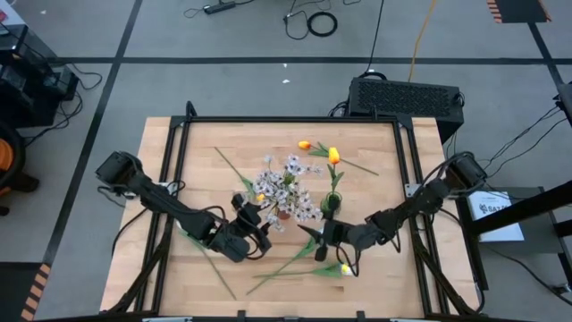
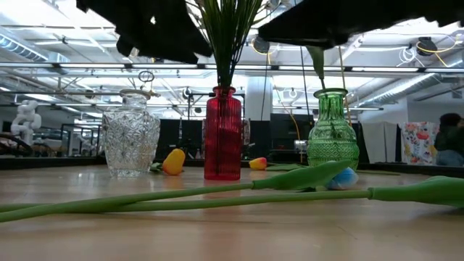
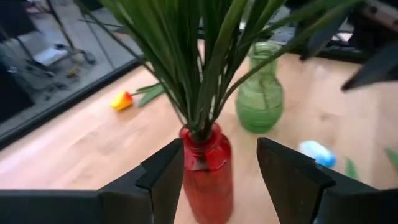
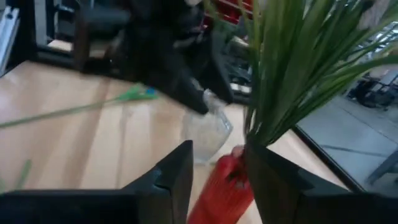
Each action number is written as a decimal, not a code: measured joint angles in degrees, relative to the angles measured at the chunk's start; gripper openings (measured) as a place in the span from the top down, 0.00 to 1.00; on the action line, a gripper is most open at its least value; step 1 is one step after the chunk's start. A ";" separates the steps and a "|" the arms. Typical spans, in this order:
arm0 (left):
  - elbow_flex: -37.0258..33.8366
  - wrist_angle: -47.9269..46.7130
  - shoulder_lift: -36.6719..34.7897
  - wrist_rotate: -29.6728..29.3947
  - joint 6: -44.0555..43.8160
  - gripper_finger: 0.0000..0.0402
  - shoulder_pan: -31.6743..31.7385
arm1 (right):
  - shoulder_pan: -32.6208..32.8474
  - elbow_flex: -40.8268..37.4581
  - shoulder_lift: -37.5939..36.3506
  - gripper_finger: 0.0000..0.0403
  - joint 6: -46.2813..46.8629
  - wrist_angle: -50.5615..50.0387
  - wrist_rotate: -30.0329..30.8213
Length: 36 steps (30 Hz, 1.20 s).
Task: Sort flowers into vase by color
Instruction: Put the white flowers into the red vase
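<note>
A red vase holding a bunch of green stems with pale pink-white blossoms stands mid-table. Beside it stand a green vase, with a yellow tulip in it, and a clear glass vase. An orange tulip lies at the far side. A pale-blue tulip lies on its stem near the green vase. My left gripper is open, near and left of the red vase. My right gripper is open, near and right of it. Both hang above vase height.
Long green stems lie across the near half of the table, one ending in the pale-blue tulip. A black rail frame borders the tabletop. A dark box sits behind the far right corner.
</note>
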 joint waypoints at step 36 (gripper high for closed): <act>-0.02 -2.67 4.85 7.09 6.63 0.48 5.95 | -10.80 -0.01 0.22 0.66 8.90 0.09 -10.48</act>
